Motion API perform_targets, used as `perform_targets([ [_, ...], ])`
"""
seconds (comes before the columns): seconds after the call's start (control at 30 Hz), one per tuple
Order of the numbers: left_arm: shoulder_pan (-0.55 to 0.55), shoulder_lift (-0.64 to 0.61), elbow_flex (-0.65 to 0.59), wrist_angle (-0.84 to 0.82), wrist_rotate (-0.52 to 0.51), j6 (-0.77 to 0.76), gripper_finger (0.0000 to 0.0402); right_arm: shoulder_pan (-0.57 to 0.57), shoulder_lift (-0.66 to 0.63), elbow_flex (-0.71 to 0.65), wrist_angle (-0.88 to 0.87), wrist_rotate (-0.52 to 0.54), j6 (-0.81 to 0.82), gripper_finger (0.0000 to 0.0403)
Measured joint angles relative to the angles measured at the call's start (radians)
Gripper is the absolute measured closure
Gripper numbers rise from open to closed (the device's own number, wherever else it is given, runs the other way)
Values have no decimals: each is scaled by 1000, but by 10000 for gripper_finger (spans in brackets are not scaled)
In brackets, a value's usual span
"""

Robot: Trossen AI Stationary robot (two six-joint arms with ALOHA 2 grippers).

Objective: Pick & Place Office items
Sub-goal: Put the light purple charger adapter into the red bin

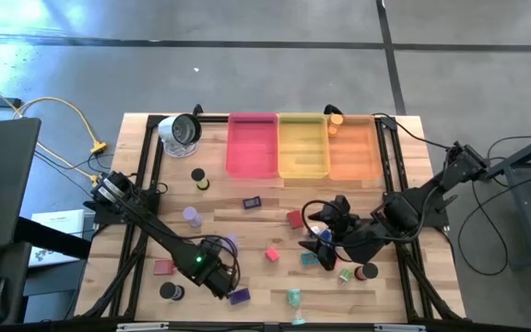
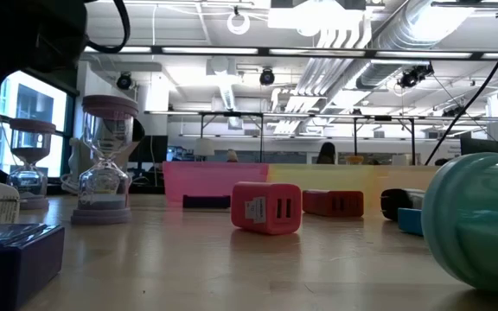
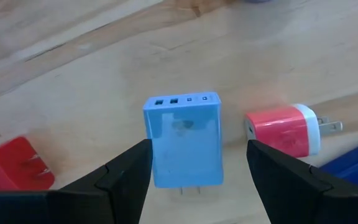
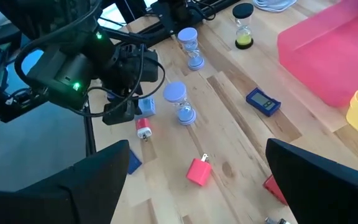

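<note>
A pale blue USB charger block lies flat on the wooden surface. The left gripper jaws stand open astride it, not touching. The right gripper jaws gape wide, empty

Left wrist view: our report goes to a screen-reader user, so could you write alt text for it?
A light blue USB wall charger lies flat on the wooden table between the left gripper's open jaws, neither finger touching it. Beside it lies a red-and-white plug adapter; a red block and a dark blue item sit at the edges.
</note>
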Motion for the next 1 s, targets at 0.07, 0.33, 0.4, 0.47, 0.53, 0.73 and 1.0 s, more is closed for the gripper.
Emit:
perform_targets([
  [0.07,0,0,0,0,5,-19,150,0,0,0,0,0,-17,37],
  [0.33,6,0,-2,0,8,-40,150,0,0,0,0,-3,-52,37],
  [0.4,6,0,-9,-1,8,-46,150,0,0,0,0,-14,-69,37],
  [0.47,7,0,-14,-1,10,-51,150,0,0,0,0,-31,-82,37],
  [0.53,6,0,-17,2,19,-57,150,0,0,0,0,-48,-102,37],
  [0.73,7,6,-18,2,23,-80,150,0,0,0,0,-52,-166,37],
  [1.0,22,86,-18,65,65,-73,150,0,0,0,-3,-81,-243,37],
])
